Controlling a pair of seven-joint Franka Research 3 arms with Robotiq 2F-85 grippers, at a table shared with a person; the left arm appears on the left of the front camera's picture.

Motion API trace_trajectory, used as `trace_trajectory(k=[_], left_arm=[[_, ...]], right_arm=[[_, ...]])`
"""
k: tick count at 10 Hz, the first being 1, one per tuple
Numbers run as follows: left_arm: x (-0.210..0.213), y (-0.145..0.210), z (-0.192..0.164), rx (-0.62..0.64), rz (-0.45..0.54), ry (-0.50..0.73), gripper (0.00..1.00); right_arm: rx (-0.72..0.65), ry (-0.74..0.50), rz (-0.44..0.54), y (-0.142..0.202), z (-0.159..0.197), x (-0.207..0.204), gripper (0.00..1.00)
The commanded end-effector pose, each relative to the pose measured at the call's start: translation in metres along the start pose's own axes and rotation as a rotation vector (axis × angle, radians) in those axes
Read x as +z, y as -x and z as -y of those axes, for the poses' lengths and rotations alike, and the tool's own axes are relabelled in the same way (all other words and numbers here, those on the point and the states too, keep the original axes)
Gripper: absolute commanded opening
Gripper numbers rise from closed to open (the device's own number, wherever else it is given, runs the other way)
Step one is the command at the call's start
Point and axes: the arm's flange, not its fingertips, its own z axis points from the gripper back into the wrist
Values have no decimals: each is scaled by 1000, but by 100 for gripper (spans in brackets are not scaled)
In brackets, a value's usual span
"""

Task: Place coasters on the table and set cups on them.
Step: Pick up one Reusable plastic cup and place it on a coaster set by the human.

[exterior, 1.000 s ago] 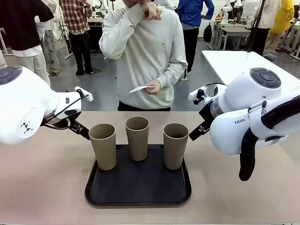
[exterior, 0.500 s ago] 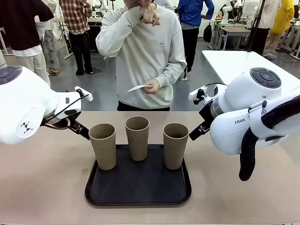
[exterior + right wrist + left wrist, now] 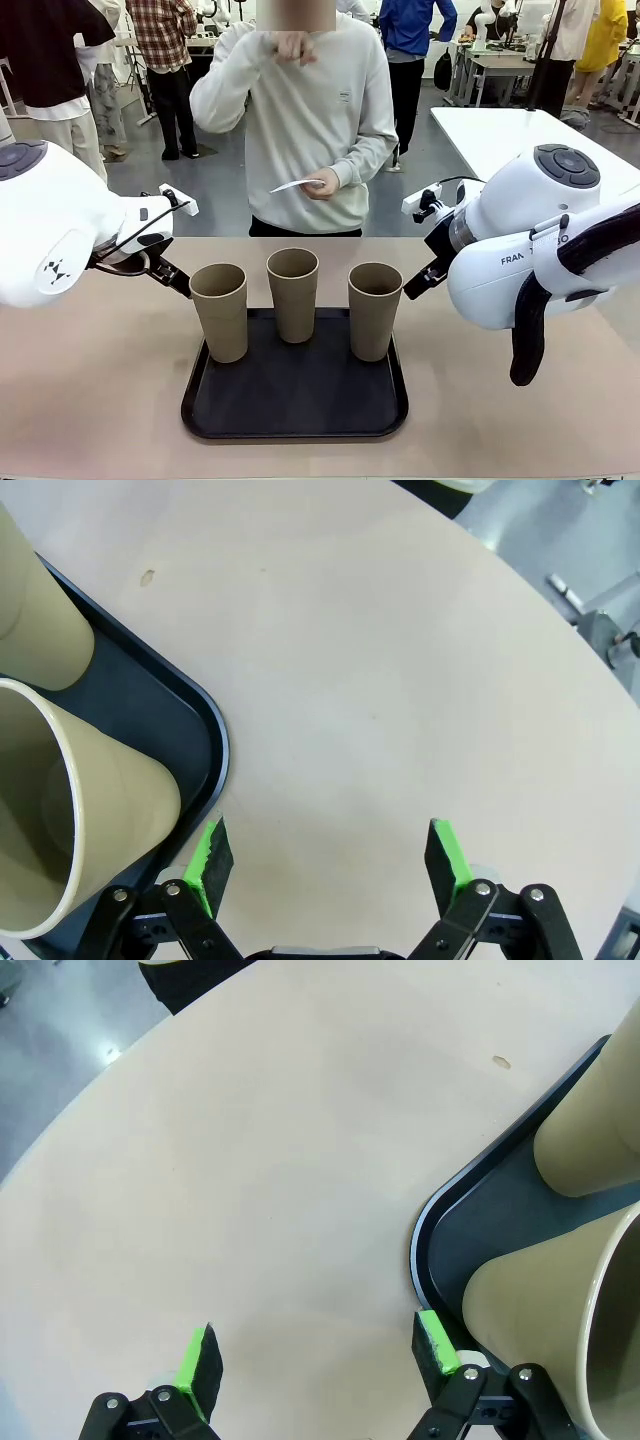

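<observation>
Three tan cups stand upright on the black tray (image 3: 295, 425): the left cup (image 3: 219, 312), the middle cup (image 3: 293, 295) and the right cup (image 3: 374, 310). At the far side of the table (image 3: 90, 400) a person's hand holds thin white coasters (image 3: 298, 186) at waist height, seen edge-on. My left gripper (image 3: 316, 1350) hangs open over bare table just left of the tray's corner (image 3: 440, 1225), with the nearest cup (image 3: 540, 1300) beside one finger. Right of the tray edge (image 3: 195, 730) my right gripper (image 3: 330, 850) is open over bare table, next to a cup (image 3: 90, 800).
The left arm (image 3: 60, 240) and the right arm (image 3: 530, 250) flank the tray. A white table (image 3: 510, 135) stands at the back right, and other people stand farther off. Bare tabletop lies on both sides of the tray.
The person's raised hand has shifted a little to the left near the face. Both arms, the cups and the tray have not moved.
</observation>
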Motion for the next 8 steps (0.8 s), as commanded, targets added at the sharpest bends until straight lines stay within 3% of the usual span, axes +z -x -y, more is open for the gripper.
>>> trace_trajectory(k=[1,2,3,5,8], left_arm=[[0,0,0,0,0,0,100],[7,1,-15,-49,-27,-73,100],[22,9,-21,-79,-60,-65,100],[70,37,-18,-85,-70,32,100],[122,74,10,-9,-143,134,100]], right_arm=[[0,0,0,0,0,0,100],[0,0,0,0,0,0,100],[-24,-26,-18,-2,10,14,100],[-86,-33,-96,17,10,64,100],[-107,-26,-235,60,-42,141,100]])
